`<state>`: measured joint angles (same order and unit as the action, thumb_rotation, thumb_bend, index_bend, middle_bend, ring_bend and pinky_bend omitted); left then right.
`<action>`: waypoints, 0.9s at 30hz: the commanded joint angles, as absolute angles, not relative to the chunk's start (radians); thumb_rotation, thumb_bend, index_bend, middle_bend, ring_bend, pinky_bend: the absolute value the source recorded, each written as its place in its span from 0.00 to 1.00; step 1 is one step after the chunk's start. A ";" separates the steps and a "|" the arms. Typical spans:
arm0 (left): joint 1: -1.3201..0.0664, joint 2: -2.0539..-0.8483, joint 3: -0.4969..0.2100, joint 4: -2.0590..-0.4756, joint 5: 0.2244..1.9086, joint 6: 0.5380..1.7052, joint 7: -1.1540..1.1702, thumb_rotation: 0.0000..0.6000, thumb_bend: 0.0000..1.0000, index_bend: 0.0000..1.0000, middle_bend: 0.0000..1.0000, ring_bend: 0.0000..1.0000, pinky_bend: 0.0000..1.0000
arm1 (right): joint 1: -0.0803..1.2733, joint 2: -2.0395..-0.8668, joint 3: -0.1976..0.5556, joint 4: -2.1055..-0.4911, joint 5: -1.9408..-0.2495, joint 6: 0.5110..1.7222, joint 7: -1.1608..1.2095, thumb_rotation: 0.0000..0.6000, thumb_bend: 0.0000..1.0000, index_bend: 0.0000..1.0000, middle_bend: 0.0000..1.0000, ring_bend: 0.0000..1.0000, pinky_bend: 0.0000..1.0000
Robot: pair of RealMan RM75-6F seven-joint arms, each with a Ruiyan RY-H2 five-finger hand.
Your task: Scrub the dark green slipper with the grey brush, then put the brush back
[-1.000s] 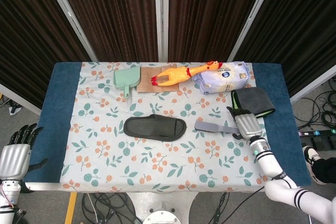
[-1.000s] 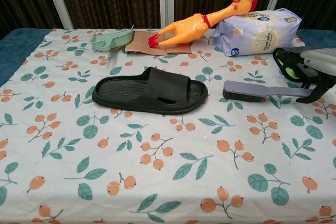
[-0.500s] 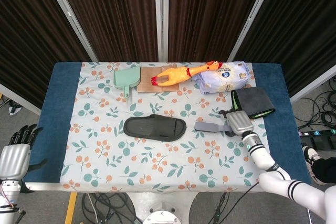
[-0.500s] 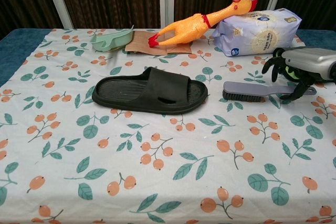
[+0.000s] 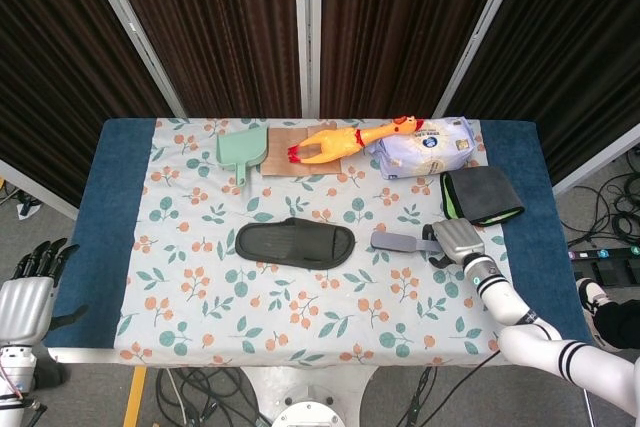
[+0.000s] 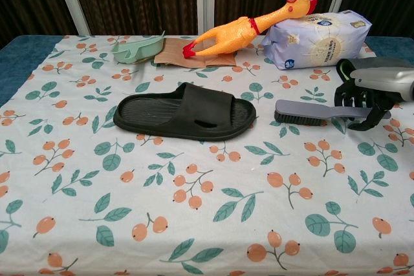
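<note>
One hand working: my right hand (image 6: 370, 95) has slid onto the grey brush (image 6: 304, 112) handle, fingers curling around it, grip not yet firm; dark green slipper (image 6: 184, 112) waits untouched.

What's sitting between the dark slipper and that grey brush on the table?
Nothing: between the dark green slipper and the grey brush there is only bare leaf-and-berry tablecloth. The chest view shows it most plainly; the head view agrees.
</note>
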<state>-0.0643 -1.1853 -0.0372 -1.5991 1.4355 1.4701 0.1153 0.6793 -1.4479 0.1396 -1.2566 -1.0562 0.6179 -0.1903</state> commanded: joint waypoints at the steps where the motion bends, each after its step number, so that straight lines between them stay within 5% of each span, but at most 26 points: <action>1: -0.063 -1.185 -0.036 -1.600 1.433 1.469 0.115 1.00 0.03 0.22 0.20 0.11 0.17 | 0.688 -1.437 0.124 -1.267 -1.030 0.602 -0.206 1.00 0.19 0.47 0.52 0.45 0.46; 12: -0.060 -1.185 -0.038 -1.599 1.429 1.470 0.109 1.00 0.03 0.22 0.20 0.11 0.17 | 0.712 -1.426 0.109 -1.292 -0.924 0.553 -0.179 1.00 0.19 0.50 0.55 0.52 0.56; 27: -0.055 -1.188 -0.037 -1.591 1.427 1.471 0.097 1.00 0.03 0.22 0.20 0.11 0.17 | 0.727 -1.431 0.126 -1.280 -0.901 0.506 -0.054 1.00 0.19 0.77 0.76 0.83 0.89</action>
